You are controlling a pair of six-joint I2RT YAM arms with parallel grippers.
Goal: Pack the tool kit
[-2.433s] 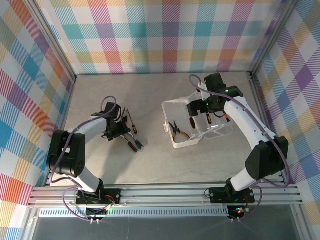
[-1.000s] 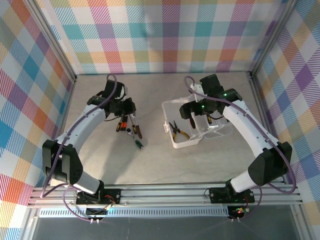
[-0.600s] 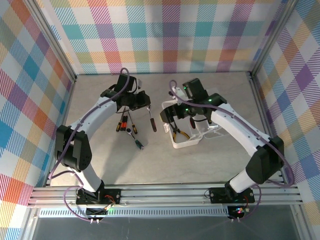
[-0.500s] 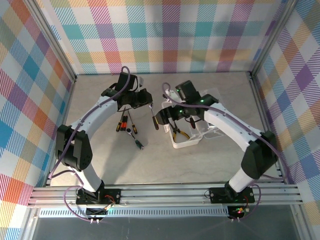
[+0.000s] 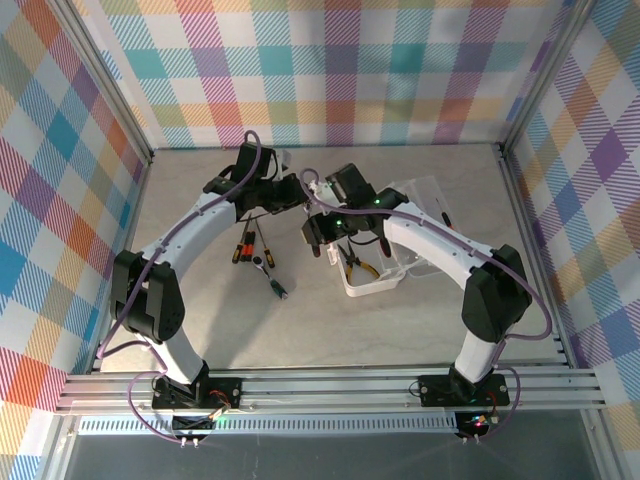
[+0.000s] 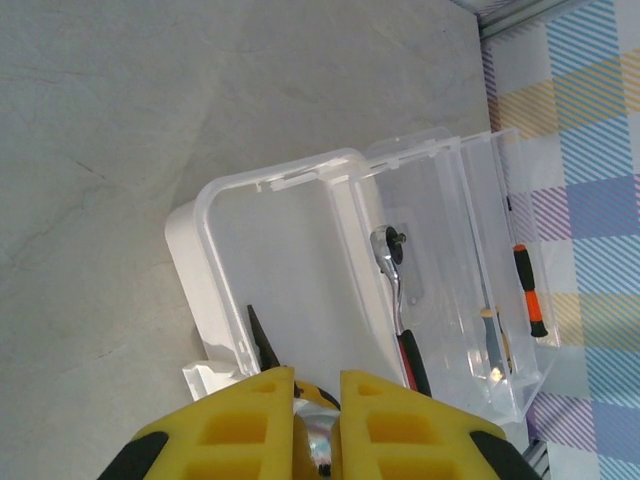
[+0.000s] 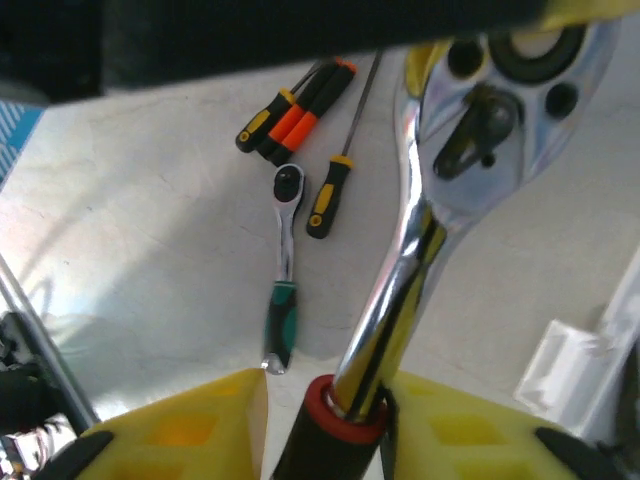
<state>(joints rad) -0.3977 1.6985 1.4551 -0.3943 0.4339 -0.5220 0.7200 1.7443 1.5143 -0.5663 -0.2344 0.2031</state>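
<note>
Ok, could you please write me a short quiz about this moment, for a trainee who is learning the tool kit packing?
1. True or false: the yellow-handled pliers lie inside the open case.
2. Which tool sits between the fingers of the left gripper? A) a screwdriver B) a chrome ratchet with a red-and-black handle C) a tape measure
3. What colour is the handle of the small ratchet lying on the table?
Key: 1 true; 2 B; 3 green.
</note>
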